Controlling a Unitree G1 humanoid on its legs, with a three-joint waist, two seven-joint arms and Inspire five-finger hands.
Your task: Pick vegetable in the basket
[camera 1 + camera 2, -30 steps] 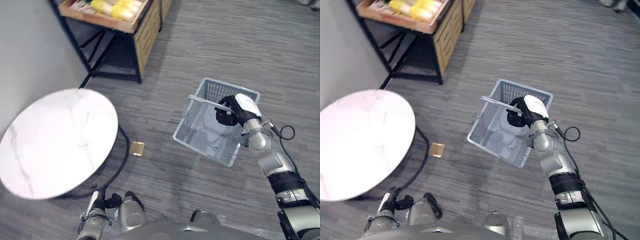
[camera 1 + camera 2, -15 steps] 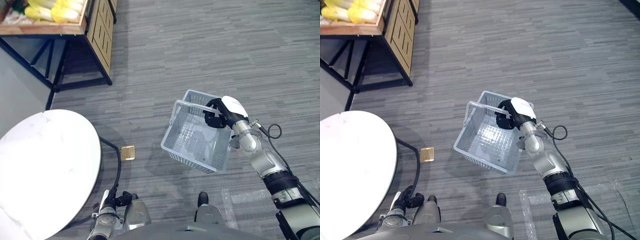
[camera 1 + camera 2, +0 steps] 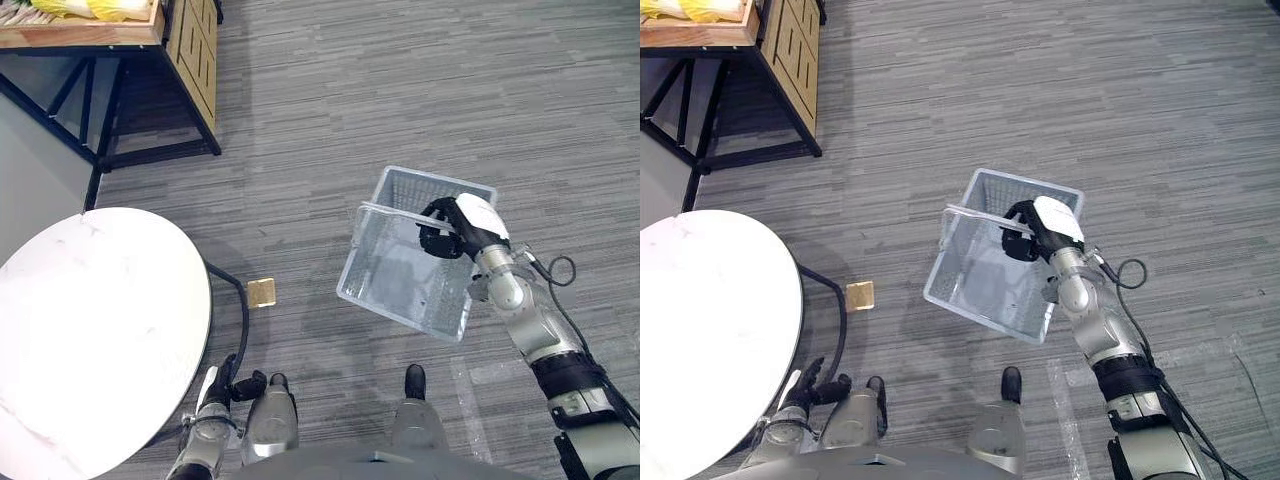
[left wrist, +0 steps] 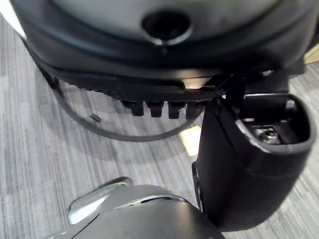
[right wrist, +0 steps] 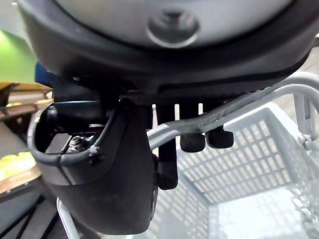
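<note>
– Fingers (image 5: pixel 193 141) of the right hand (image 3: pixel 462 225)?
– Curled round the basket (image 3: pixel 372 262) handle, basket hanging above the floor (image 3: pixel 400 100); vegetables (image 3: pixel 110 8) lie in the wooden crate (image 3: pixel 70 38), well apart

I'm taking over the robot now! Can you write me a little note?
Right hand: curled round the handle of the grey mesh basket, carrying it above the floor.
Left hand: open, low at the robot's side, empty.
Basket looks empty.
Yellow vegetables lie on the wooden stand, apart from the robot.
Done: basket in hand.
Left: reach the stand, put a vegetable in.
</note>
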